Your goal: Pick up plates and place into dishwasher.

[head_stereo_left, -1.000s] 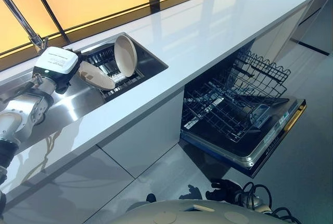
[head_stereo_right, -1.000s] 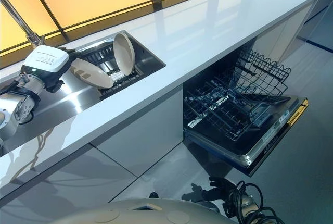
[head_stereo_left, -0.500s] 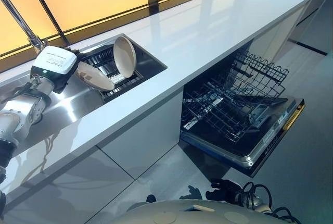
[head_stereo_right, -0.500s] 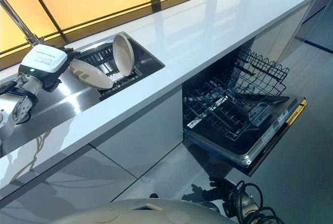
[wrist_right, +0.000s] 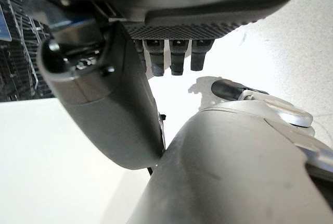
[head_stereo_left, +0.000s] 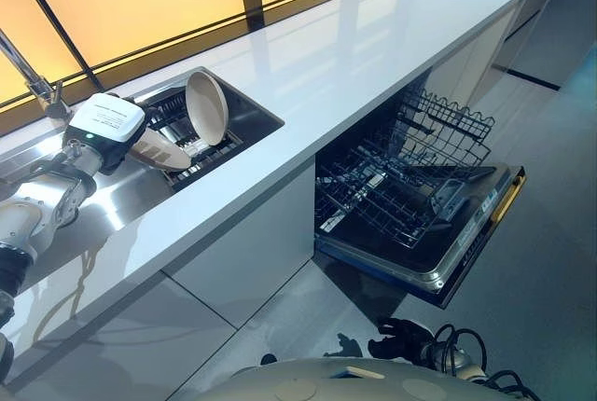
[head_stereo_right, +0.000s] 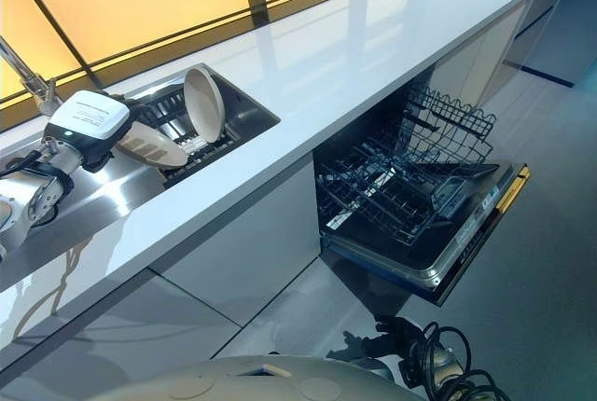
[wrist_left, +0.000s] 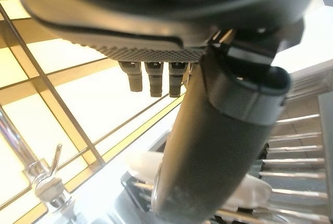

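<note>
Plates sit in the sink rack [head_stereo_left: 201,145] at far left: one [head_stereo_left: 206,107] upright, another [head_stereo_left: 160,151] tilted at the left hand [head_stereo_left: 104,131], whose grip I cannot tell. Right hand [wrist_right: 104,99] hangs relaxed; the dishwasher [head_stereo_left: 420,205] stands open for loading.

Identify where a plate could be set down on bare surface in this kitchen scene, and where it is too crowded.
Free: the white countertop between the sink and the far wall, and its front strip above the open dishwasher. The steel drainboard near the left robot hand is partly bare. Crowded: the sink rack, where one plate stands and another plate leans.
</note>
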Controlling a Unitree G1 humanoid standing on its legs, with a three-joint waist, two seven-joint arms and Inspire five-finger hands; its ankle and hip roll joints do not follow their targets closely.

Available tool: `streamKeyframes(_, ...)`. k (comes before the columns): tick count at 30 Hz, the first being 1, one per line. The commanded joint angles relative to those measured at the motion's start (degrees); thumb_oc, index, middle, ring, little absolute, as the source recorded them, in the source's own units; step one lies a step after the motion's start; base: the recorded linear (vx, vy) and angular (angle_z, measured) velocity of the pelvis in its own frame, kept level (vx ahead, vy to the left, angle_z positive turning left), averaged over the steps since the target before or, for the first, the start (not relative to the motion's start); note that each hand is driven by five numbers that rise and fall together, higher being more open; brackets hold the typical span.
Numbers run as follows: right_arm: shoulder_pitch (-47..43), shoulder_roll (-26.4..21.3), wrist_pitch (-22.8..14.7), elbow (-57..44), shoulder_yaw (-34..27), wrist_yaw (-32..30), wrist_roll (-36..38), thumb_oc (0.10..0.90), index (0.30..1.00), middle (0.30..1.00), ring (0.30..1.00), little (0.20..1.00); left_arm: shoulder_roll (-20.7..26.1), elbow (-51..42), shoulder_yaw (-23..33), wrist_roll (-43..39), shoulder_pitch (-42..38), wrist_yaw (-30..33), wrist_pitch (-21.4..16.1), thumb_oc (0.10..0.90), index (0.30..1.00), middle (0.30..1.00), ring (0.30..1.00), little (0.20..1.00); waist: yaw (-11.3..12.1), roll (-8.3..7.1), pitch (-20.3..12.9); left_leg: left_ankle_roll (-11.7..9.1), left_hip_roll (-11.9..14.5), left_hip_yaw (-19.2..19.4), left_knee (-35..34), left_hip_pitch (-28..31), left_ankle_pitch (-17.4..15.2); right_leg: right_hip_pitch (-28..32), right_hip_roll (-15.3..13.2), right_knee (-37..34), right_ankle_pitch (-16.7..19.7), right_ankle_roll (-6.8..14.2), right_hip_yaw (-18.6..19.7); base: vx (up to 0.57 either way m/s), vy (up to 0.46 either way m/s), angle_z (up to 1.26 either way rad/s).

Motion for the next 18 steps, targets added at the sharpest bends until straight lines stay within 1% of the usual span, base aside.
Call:
streamKeyframes(1,1.4,-2.2,-0.3,0.6,1.3,0.3,0.7,0.8,0.9,0.9,0.9,0.9,1.7,4.3,2.9,1.7,-12.2,1.2,3.9,0.8,0.9,0.9,0.9,0.9,-0.4,2.16,1.1,4.9,-5.9,1.7,1.0,2.4,-9.7,-5.8,1.3,4.1,1.3,3.4,0.6,0.03,-0.001,-0.09)
streamKeyframes(6,1.3,-2.5,0.0,-0.6,1.4,-0.1,1.6,0.8,0.9,0.9,0.9,0.9,0.8,7.3,1.6,3.8,-12.6,-2.0,6.5,0.8,0.9,0.9,0.9,0.9,-0.9,2.17,1.9,5.3,-6.0,1.5,1.3,2.1,-9.7,-6.4,1.4,4.8,1.3,3.4,1.4,0.03,0.0,-0.09)
streamKeyframes(10,1.3,-2.7,0.3,-1.1,1.5,-0.6,2.1,0.8,0.9,0.9,0.9,0.9,-0.3,9.3,0.9,5.2,-13.1,-4.4,7.1,0.8,0.9,0.9,0.9,0.9,-1.2,2.15,2.3,5.5,-6.2,1.5,1.7,1.7,-9.8,-6.8,1.5,5.1,1.2,3.4,1.9,0.04,0.011,-0.07)
streamKeyframes(12,1.1,-3.0,0.4,-1.3,1.3,-0.9,2.3,0.8,0.9,0.9,0.9,0.9,-1.1,10.4,0.1,5.8,-13.8,-7.0,7.6,0.8,0.9,0.9,0.9,0.9,-1.5,2.08,2.8,5.6,-6.3,1.2,2.2,1.3,-9.9,-7.3,1.7,5.6,1.2,3.4,2.4,0.06,0.01,-0.11)
streamKeyframes(15,1.2,-3.3,0.4,-1.7,1.2,-1.1,2.7,0.8,0.9,0.9,0.9,0.9,-1.4,10.7,-0.9,5.2,-14.6,-10.1,8.4,0.8,0.9,0.9,0.9,0.9,-1.7,1.96,3.2,5.8,-6.4,1.3,2.6,0.9,-10.0,-7.7,1.7,6.0,1.2,3.4,2.8,0.03,0.006,-0.1)
streamKeyframes(18,0.8,-3.6,0.6,-2.0,1.3,-1.3,3.1,0.8,0.9,0.9,0.9,0.9,-2.5,12.9,-2.3,5.3,-16.5,-11.8,9.3,0.8,0.9,0.9,0.9,0.9,-2.2,1.84,4.0,6.1,-6.4,1.4,3.1,0.2,-10.0,-8.7,1.8,6.8,1.3,3.5,3.4,0.01,0.008,-0.04)
